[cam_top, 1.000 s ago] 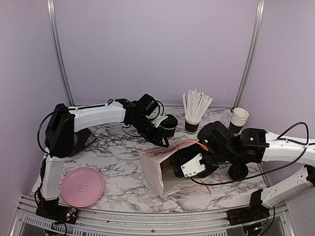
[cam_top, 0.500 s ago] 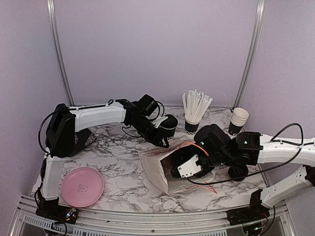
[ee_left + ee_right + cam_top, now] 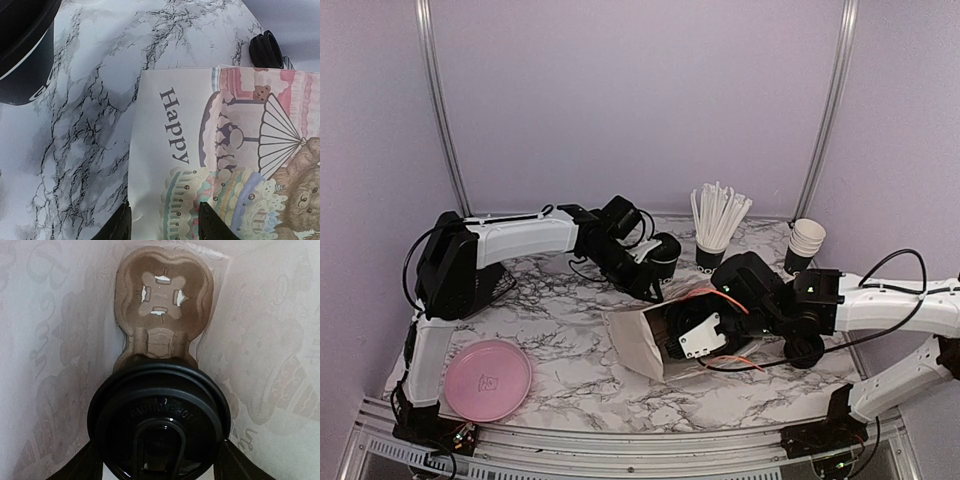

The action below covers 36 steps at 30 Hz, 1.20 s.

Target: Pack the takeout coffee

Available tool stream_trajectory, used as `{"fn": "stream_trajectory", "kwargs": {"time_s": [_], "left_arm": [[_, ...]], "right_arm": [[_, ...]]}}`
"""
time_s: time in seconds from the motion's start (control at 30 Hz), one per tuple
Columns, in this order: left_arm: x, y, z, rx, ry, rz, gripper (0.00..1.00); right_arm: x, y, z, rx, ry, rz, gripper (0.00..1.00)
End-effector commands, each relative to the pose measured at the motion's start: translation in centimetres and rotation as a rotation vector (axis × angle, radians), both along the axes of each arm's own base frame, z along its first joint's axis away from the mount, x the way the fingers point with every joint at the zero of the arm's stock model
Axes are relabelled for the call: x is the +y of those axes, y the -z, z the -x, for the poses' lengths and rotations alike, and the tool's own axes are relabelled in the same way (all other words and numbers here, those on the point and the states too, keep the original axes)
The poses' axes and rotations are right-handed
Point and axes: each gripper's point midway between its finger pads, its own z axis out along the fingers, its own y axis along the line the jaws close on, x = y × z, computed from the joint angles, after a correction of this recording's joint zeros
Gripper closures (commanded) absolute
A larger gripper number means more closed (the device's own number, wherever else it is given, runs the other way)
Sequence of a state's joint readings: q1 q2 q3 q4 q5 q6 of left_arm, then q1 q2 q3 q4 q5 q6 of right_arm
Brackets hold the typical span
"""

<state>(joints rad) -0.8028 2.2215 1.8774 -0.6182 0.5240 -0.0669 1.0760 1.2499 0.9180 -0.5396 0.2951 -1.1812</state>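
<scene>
Between right gripper [image 3: 157, 456] fingers: takeout coffee [image 3: 159, 407], clamped, inside paper bag [image 3: 60, 340]. Bag walls tight both sides. Cardboard cup carrier [image 3: 162, 295] ahead at bag end. Left gripper [image 3: 166, 222] straddles bag edge, grip unclear. Marble table [image 3: 90, 125] beyond.

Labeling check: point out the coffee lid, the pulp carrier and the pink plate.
coffee lid [image 3: 159, 412]: right wrist view, top face at the embossed text.
pulp carrier [image 3: 162, 297]: right wrist view, upper cup slot.
pink plate [image 3: 487, 378]: top view, centre.

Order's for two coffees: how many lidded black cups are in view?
2. One lidded black cup is in the right gripper, inside the paper bag; a second cup is by the left gripper, behind the bag. More could be hidden.
</scene>
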Motion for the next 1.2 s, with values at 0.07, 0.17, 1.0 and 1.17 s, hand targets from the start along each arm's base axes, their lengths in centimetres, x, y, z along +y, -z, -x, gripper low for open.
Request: {"fn": "stream_trajectory", "kwargs": {"time_s": [0.07, 0.17, 1.0, 1.17], "left_arm": [[0.4, 1.9, 0.7, 0.051, 0.017, -0.038, 0.54], [0.4, 2.0, 0.7, 0.053, 0.017, -0.039, 0.54], [8.2, -3.7, -2.5, -0.089, -0.177, -0.086, 0.49], [9.6, -4.9, -2.4, -0.113, -0.201, -0.085, 0.49]], "right_arm": [[-0.1, 0.1, -1.5, -0.019, 0.040, -0.013, 0.50], [-0.3, 0.6, -1.6, -0.010, 0.041, -0.007, 0.51], [1.0, 1.1, 2.8, 0.569, 0.032, 0.173, 0.52], [0.4, 1.3, 3.7, 0.658, 0.055, 0.246, 0.53]]}}
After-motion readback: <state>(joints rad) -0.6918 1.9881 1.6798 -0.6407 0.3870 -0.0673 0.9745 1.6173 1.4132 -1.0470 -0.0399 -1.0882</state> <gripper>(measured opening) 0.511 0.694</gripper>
